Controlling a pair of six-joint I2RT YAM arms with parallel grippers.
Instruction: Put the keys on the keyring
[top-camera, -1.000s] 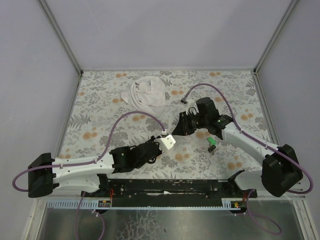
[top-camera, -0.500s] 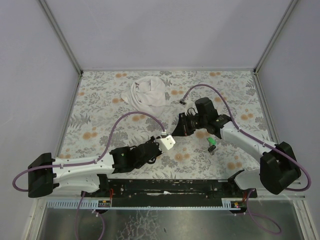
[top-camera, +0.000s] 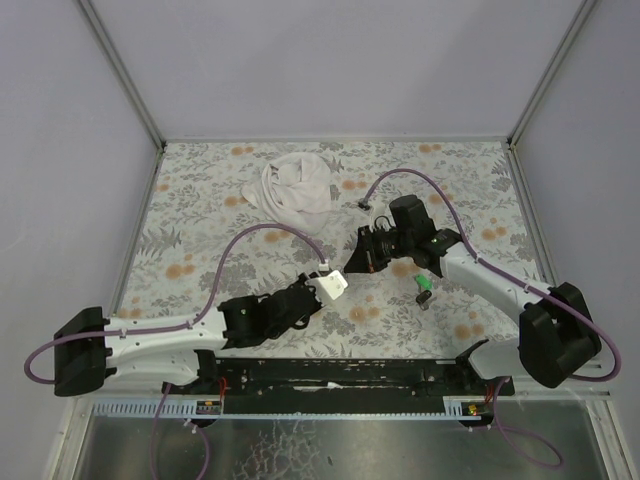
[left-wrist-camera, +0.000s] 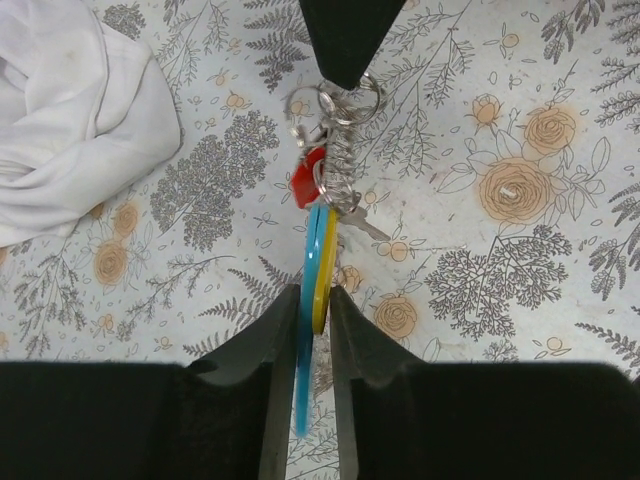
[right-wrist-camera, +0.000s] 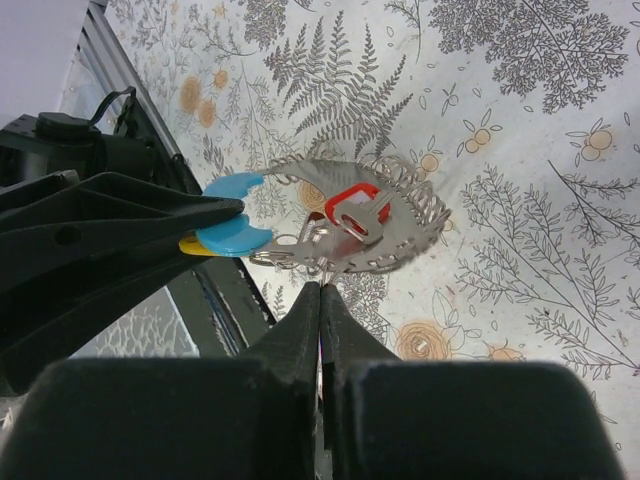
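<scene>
The keyring (left-wrist-camera: 338, 160) hangs in the air over the middle of the table (top-camera: 200, 220), stretched between the 2 grippers. Its light-blue piece (left-wrist-camera: 306, 330) and a yellow tab (left-wrist-camera: 322, 270) lying flat against it are pinched between the jaws of the left gripper (left-wrist-camera: 313, 292). A red key (left-wrist-camera: 306, 180) sits on the metal ring, and a bare silver blade pokes out beside the coil.

The right gripper (right-wrist-camera: 318, 290) meets the ring's far end with its jaws pressed together. A second ago they stood slightly apart. Its tips touch the wire, but I cannot tell whether the wire is nipped between them.

Compared with 1 second ago, both grippers are in almost the same place.

The green key (top-camera: 423, 290) lies on the table just beside the right forearm, where it lay before. The white cloth (top-camera: 295, 185) is unmoved at the far side, well apart from both grippers.
</scene>
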